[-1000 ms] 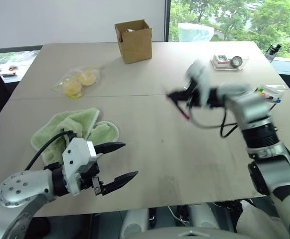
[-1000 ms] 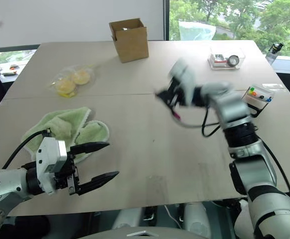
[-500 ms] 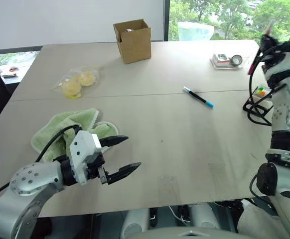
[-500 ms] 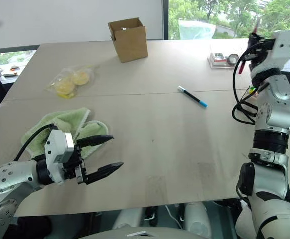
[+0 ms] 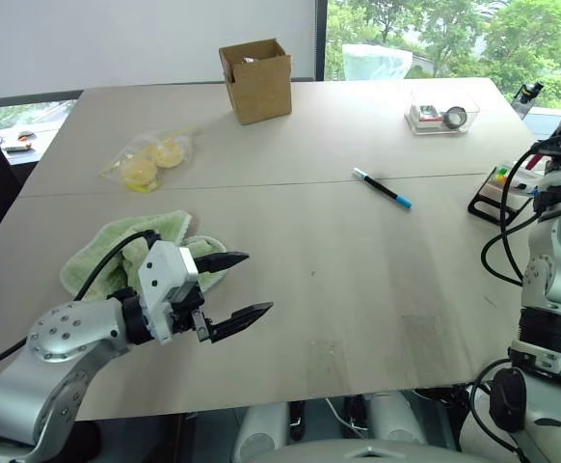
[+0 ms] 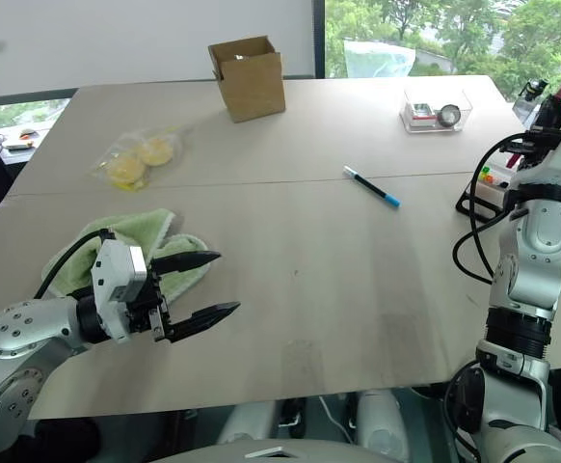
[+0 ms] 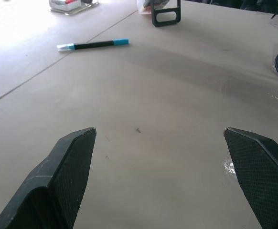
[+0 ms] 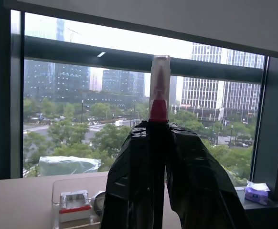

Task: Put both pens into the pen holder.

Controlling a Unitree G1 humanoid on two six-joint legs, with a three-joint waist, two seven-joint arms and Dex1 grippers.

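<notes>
1. Right now the right gripper (image 8: 159, 131) is raised at the desk's (image 5: 309, 289) right edge, jaws clamped on the slim pink-ended marker pen (image 8: 158, 90); its barrel is hidden between them.
2. Over by the green cloth (image 5: 136, 246), the left gripper (image 5: 232, 286) hovers with jaws spread wide, empty.
3. Mid-desk lies the black pen with light-blue ends (image 5: 383, 188).
4. Partly hidden behind the right arm is the slanted black-framed clear pen holder (image 5: 497, 193).

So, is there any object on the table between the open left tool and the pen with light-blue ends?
Nothing visible stands between them. The open left tool looks along bare beige table straight toward the slim black pen with light-blue ends. The crumpled green towel lies behind and beside that tool, off this path.
</notes>
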